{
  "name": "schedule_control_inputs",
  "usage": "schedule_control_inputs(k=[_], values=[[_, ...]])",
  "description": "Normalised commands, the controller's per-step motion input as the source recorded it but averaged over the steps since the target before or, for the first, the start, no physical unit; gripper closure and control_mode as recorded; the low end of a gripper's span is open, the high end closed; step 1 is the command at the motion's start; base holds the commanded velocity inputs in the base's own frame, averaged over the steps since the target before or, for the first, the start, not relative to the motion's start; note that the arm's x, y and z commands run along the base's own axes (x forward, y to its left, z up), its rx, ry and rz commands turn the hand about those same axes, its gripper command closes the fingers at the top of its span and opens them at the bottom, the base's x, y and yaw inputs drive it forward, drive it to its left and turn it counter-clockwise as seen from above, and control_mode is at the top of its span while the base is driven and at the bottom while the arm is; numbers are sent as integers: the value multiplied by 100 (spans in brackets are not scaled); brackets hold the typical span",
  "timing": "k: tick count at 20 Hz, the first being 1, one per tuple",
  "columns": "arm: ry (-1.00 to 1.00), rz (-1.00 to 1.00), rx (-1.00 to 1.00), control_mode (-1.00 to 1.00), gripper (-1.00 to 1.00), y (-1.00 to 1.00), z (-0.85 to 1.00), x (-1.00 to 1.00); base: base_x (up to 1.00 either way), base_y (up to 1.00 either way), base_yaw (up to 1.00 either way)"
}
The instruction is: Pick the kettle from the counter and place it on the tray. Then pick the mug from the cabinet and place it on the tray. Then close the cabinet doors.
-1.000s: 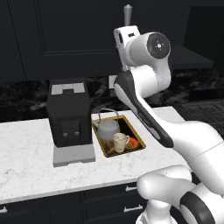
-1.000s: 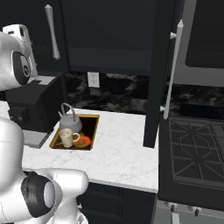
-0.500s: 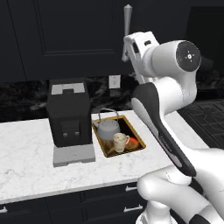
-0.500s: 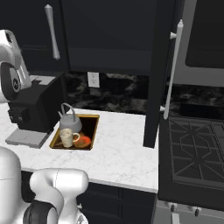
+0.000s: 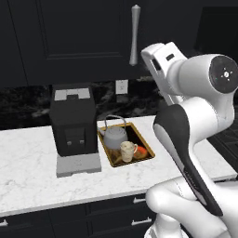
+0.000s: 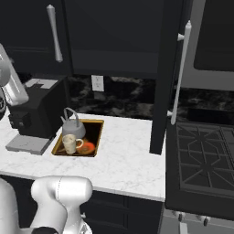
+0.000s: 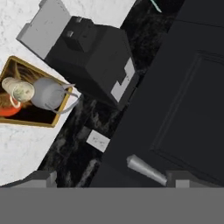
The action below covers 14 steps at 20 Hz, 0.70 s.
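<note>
The grey kettle (image 5: 114,137) and the cream mug (image 5: 126,150) both sit inside the gold-rimmed tray (image 5: 145,142) on the marble counter (image 5: 28,162). They show again in the right base view as kettle (image 6: 73,129), mug (image 6: 69,144) and tray (image 6: 98,137). The left cabinet door (image 6: 32,41) looks shut. The right cabinet door (image 6: 160,77) stands open, edge-on, with its long handle (image 6: 180,73). My gripper (image 7: 113,178) is open and holds nothing. It is high up, looking down the left door (image 7: 183,87), with the end of that door's handle (image 7: 146,170) beyond its fingertips.
A black coffee machine (image 5: 72,121) stands just left of the tray. A wall outlet (image 5: 122,87) sits on the dark backsplash. A black stove (image 6: 201,160) lies right of the counter, below the open door. My arm's big white links (image 5: 200,116) fill the right of the left base view.
The arm has swung to the right and lowered and drawn back from the cabinet. Kettle, mug and tray have stayed put, and the right door is still open.
</note>
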Motion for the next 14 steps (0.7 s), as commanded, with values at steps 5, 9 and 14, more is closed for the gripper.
schedule_control_inputs(k=[5,9,14], values=[[10,-7,-15,-100,-100,-29,-2,-32,0,0,0],[3,-34,-7,-100,-100,-42,0,-29,0,0,0],[0,-38,0,-100,-100,-66,0,-26,0,0,0]])
